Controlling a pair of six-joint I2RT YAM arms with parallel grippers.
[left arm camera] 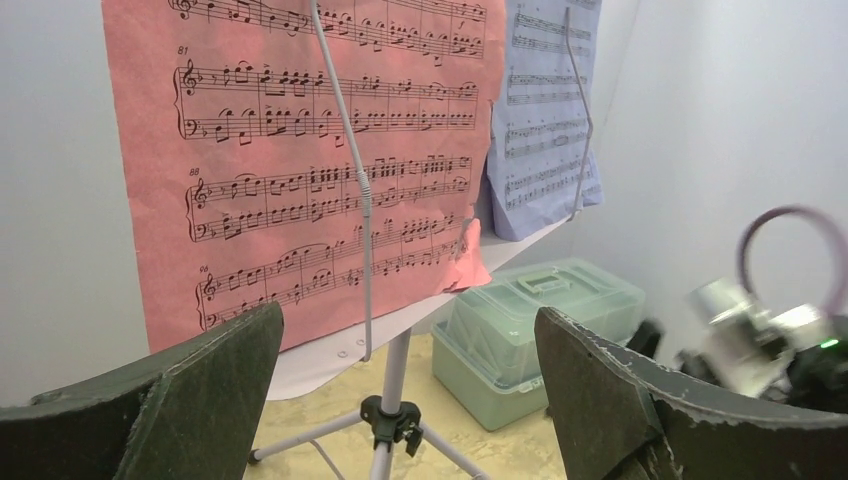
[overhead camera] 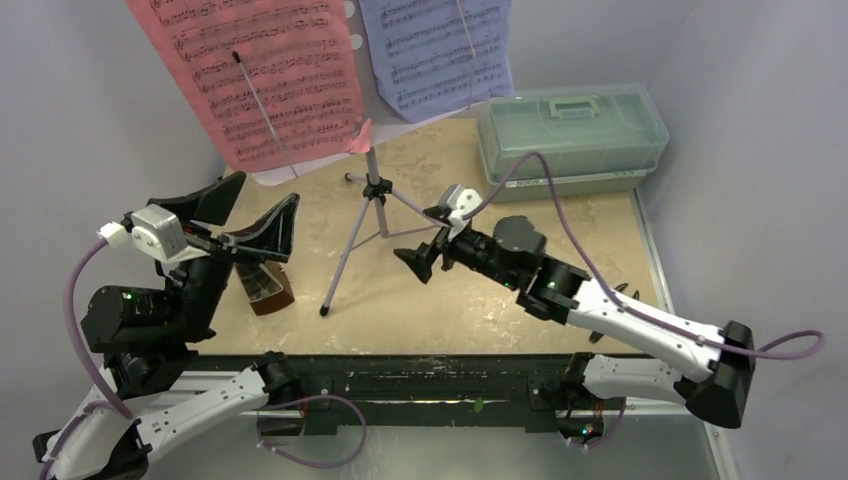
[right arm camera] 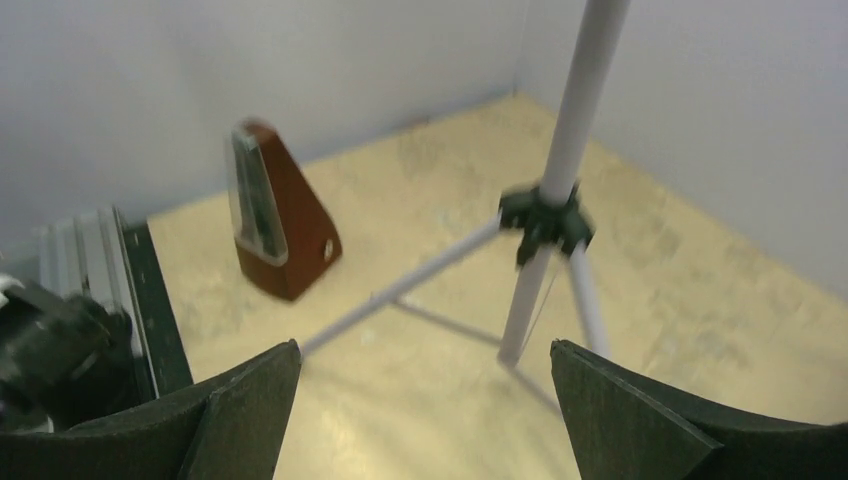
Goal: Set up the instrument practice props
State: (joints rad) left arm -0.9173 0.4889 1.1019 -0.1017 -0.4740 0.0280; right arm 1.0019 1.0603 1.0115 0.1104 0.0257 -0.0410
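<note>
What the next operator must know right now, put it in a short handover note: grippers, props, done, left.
Left gripper: open, empty, facing the sheets.
Right gripper: open, empty, well above the table near the tripod legs.
Music stand: upright on the table. Seen from the top camera, it holds the pink sheet on the left and the blue sheet on the right, each behind a wire holder.
Metronome: upright on the table, left of the stand, near the left arm.
Done: the props look nearly set up.
Left: probably a brief grip on a tripod leg with the right gripper, then letting go.
</note>
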